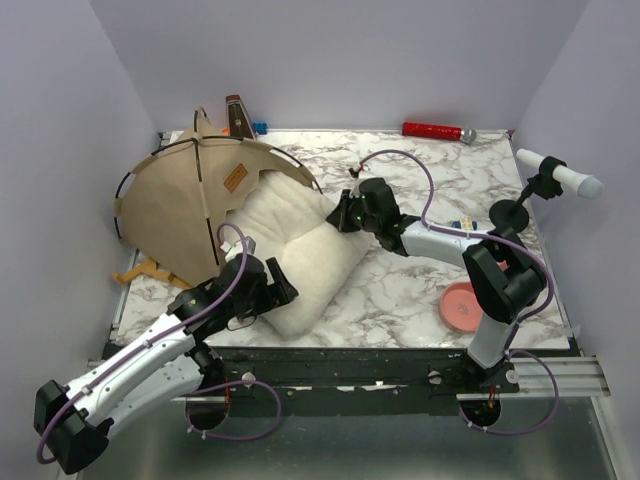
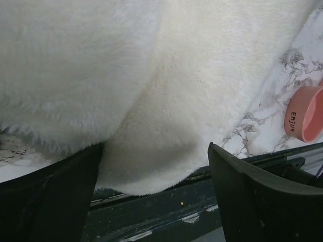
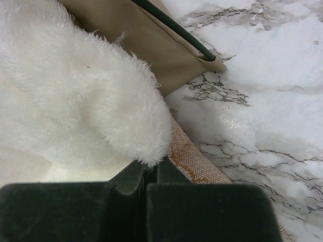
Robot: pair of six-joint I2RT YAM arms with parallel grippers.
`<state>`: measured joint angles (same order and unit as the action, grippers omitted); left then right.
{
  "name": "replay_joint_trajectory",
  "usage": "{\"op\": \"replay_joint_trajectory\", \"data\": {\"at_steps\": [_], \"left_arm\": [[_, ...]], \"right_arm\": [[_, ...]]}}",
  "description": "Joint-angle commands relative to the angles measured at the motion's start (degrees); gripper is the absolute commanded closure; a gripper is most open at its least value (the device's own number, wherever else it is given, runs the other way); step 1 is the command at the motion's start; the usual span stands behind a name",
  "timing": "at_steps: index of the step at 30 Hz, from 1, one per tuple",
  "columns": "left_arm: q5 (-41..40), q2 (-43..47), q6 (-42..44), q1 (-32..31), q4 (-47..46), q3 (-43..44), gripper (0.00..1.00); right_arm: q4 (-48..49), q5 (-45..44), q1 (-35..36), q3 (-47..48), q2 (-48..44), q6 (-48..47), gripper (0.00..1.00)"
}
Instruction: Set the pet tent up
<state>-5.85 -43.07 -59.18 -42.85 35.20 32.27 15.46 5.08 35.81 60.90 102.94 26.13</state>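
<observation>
Your pet tent (image 1: 190, 200) sits at the rear left of the surface (image 1: 400, 290). It leans on its side, its tan panel and thin black poles facing up and its small brown label showing. A white fluffy pillow (image 1: 300, 250) runs from the tent's dark opening down toward the near edge.

Your left tool (image 2: 155, 147) is at the pillow's near end with its jaws spread wide. The pillow's rounded edge bulges between the two fingers (image 2: 252, 196), which are not closed on it.

Your right tool (image 3: 150, 169) is at the pillow's far right side with its jaws pressed together. Its tips touch a fluffy corner, just beside a strip of orange woven cloth (image 3: 189, 156). You cannot tell whether it pinches anything.

A pink bowl (image 1: 462, 305) rests near your right arm.
</observation>
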Motion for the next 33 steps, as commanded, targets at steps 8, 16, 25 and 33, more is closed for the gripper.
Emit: {"op": "replay_joint_trajectory", "data": {"at_steps": [8,16,25,33], "left_arm": [[3.0,-3.6,-3.4,-3.2,6.4,-4.4,0.05],[-0.3,-4.0,-2.4,-5.8,17.3,2.8,0.04],[-1.8,2.6,-2.8,-5.8,27.4,5.6,0.03],[1.1,0.7,-6.0,-6.0,5.3,-2.4,0.03]], "right_arm": [[-1.3,-3.6,0.0,1.6,0.4,-0.2,1.00],[-1.3,-4.1,0.0,1.4,0.2,-0.5,1.00],[-1.3,-3.7,0.0,1.7,0.7,-0.5,1.00],[-0.9,-3.3,0.2,1.1,0.0,-0.1,1.00]]}}
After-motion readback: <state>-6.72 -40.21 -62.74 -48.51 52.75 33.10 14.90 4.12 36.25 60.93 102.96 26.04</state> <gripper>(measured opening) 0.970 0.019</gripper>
